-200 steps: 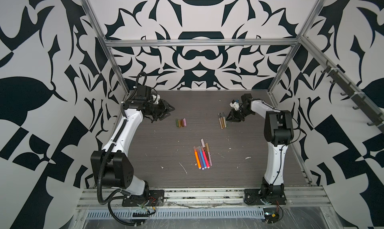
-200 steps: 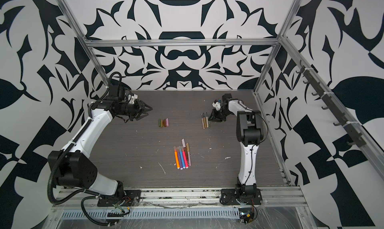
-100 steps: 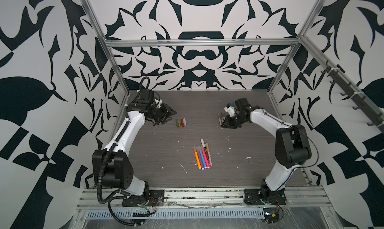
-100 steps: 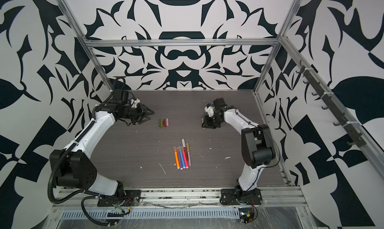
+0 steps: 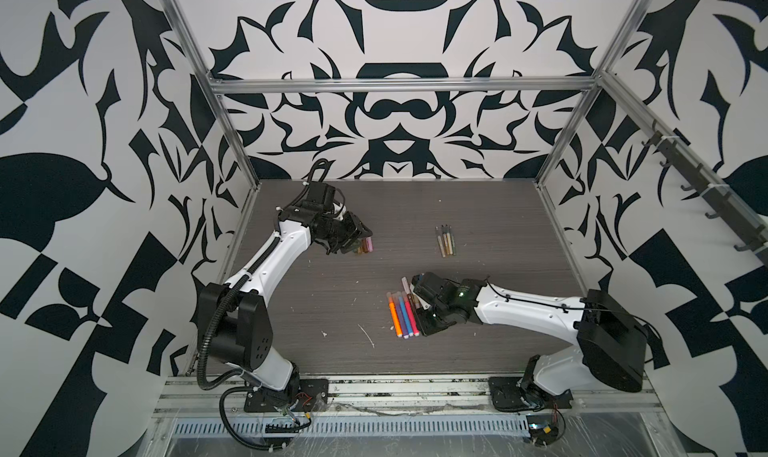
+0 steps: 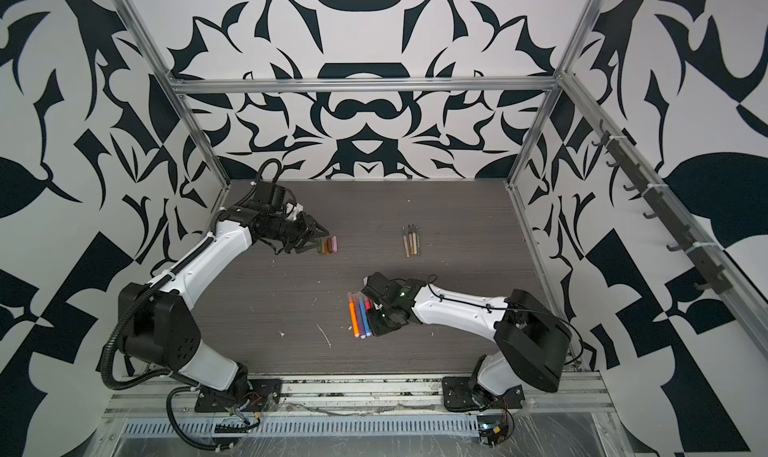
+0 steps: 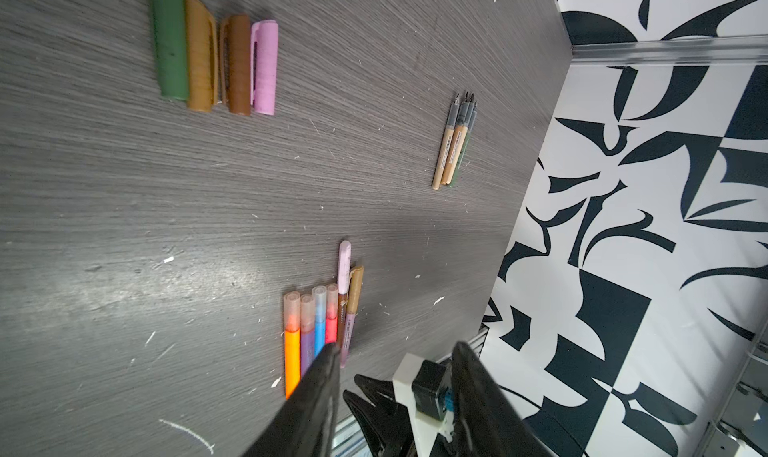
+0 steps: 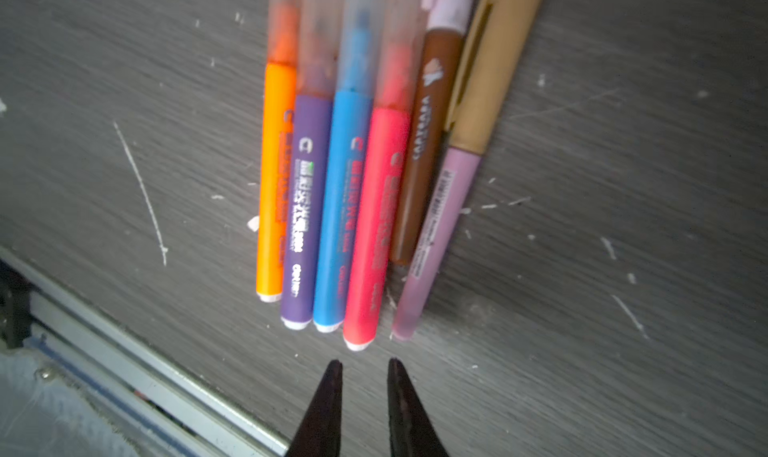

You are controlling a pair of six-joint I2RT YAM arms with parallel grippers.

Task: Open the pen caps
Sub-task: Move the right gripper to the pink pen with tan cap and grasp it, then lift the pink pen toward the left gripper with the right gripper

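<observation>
Four loose pen caps, green (image 7: pixel 168 39), tan (image 7: pixel 201 56), brown (image 7: pixel 238 64) and pink (image 7: pixel 265 66), lie in a row at the back left. My left gripper (image 5: pixel 361 243) hovers right beside them, open and empty. Several capped pens (image 5: pixel 401 313) lie side by side mid-table: orange (image 8: pixel 276 176), purple (image 8: pixel 305 205), blue (image 8: pixel 340 205) and pink (image 8: pixel 378 226) under translucent caps, then brown (image 8: pixel 424 143) and lilac (image 8: pixel 440 226). My right gripper (image 8: pixel 364 363) hangs just past their tail ends, its jaws a narrow gap apart with nothing between. Uncapped pens (image 5: pixel 445 241) rest at the back.
The dark wood-grain tabletop (image 5: pixel 332 301) carries white scuffs and a scratch (image 5: pixel 368 336). An aluminium rail (image 5: pixel 374 396) runs along the front edge, close to the right gripper. Patterned walls close in the back and both sides.
My right arm has swung from the uncapped pens at the back down to the capped pens mid-table. My left gripper has moved right, up to the row of caps.
</observation>
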